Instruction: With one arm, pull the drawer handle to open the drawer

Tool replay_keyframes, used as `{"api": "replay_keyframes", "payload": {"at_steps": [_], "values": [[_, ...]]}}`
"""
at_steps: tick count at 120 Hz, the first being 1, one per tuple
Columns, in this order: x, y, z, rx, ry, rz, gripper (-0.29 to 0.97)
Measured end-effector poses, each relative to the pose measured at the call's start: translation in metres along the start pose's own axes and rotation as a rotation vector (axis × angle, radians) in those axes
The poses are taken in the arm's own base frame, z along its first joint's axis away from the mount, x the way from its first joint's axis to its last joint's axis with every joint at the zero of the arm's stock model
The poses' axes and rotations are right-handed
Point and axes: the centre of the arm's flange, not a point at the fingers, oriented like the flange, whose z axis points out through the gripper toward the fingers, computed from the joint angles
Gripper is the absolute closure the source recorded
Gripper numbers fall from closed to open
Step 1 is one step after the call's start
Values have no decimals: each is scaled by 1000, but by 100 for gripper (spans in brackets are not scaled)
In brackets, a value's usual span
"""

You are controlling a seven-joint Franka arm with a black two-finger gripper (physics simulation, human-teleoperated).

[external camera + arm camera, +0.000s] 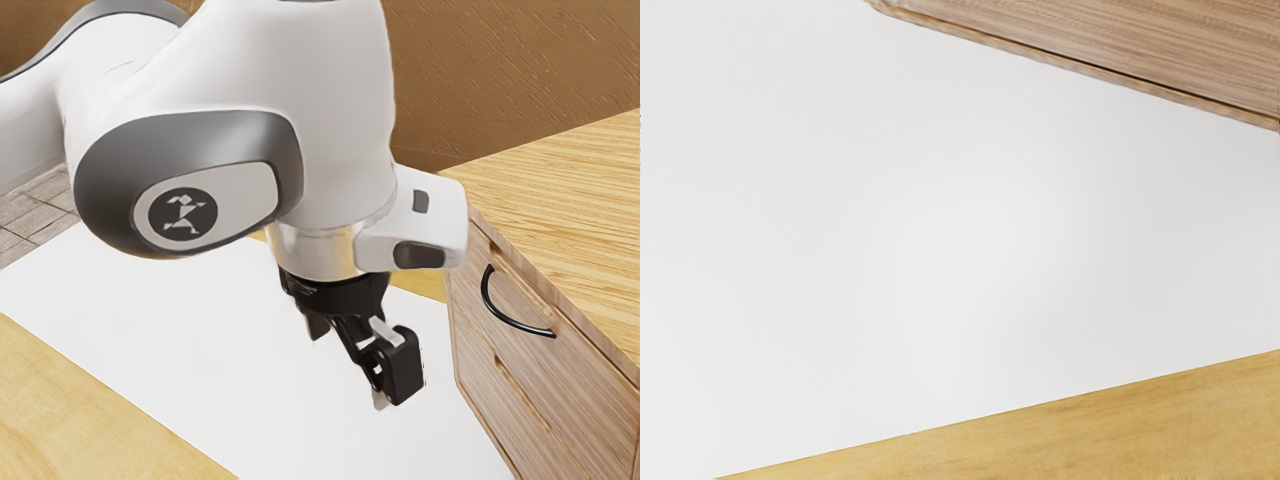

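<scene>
Arm (250, 120) fills the exterior view's upper left and centre; the cabinet (570, 190) stands at right, its top drawer (530, 290) looking shut. The gripper (388, 372) hangs low at centre, well apart from the black handle (510, 323) at right, and I cannot tell whether its jaws are parted. Approach is the step, I judge: next, move right and up, jaws spread around the handle.

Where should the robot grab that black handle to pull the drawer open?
Grip the middle of the handle, where its bow stands off the drawer front. Bring the gripper in from the exterior view's left, where the handle faces.
</scene>
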Motion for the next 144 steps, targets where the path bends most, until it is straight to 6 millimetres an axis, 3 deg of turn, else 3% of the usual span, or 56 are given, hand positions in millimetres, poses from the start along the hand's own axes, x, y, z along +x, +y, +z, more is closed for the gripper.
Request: {"api": "replay_keyframes", "payload": {"at_steps": [10,31,41,55,66,78,90,104,128,144], "values": [[-2,-3,-7,16,21,85,0],[8,-33,-32,57,88,294,0],[3,-9,-34,54,96,452,0],[-23,31,-35,33,100,683,0],[-55,33,-37,27,110,825,0],[-62,33,-35,-13,117,986,0],[-56,28,-29,-42,120,1156,0],[-52,21,-38,-30,161,1352,0],[-17,19,-38,-24,202,1620,0],[-9,18,-36,-22,231,1744,0]]}}
